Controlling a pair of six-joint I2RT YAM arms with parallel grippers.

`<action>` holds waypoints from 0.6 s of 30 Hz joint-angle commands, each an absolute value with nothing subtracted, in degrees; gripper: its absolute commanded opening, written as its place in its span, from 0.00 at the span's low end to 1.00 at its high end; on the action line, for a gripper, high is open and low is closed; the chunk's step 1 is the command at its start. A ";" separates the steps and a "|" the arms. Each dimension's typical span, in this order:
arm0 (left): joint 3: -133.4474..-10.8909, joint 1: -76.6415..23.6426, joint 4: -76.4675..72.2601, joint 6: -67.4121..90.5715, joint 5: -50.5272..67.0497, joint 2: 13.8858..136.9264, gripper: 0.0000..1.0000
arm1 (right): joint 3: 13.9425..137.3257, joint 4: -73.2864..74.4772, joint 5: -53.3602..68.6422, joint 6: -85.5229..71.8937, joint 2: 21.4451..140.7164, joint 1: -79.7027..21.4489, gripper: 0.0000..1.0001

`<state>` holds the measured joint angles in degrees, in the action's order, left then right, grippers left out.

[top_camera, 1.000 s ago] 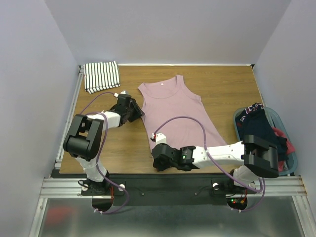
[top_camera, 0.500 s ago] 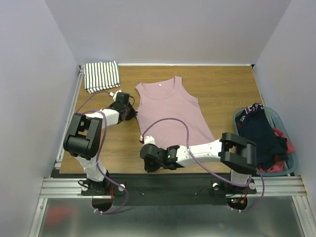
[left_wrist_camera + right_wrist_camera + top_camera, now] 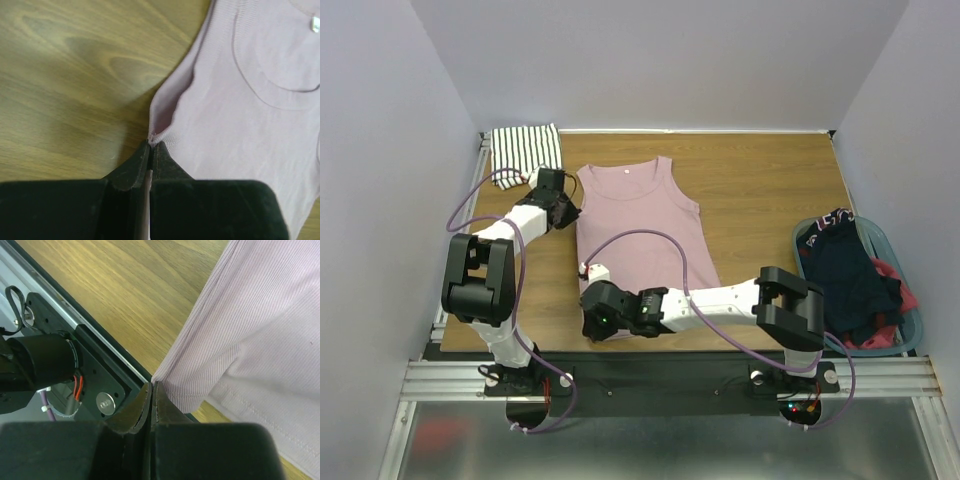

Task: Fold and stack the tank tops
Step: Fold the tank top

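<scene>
On the wooden worktop (image 3: 770,190), left of middle, the ribbed pink tank top (image 3: 630,200) lies flat. The left claw (image 3: 151,145) pinches its armhole edge and the right claw (image 3: 151,385) pinches its hem corner. The striped tank top (image 3: 525,150) sits folded at the far left corner.

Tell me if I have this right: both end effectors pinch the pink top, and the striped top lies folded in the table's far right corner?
Not quite. The striped top lies folded in the far left corner of the table, as the top external view shows. The left end effector and right end effector do both pinch the pink top.
</scene>
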<state>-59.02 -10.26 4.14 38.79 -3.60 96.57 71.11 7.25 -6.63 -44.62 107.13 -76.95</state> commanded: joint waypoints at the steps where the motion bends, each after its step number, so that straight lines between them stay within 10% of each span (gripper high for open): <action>1: -64.24 -11.42 5.80 37.44 -4.04 94.83 0.00 | 70.23 5.54 -8.96 -45.96 102.66 -76.38 0.00; 18: -76.37 -23.02 8.96 40.43 -6.85 106.51 0.00 | 50.11 4.04 -14.15 -52.38 89.12 -72.51 0.00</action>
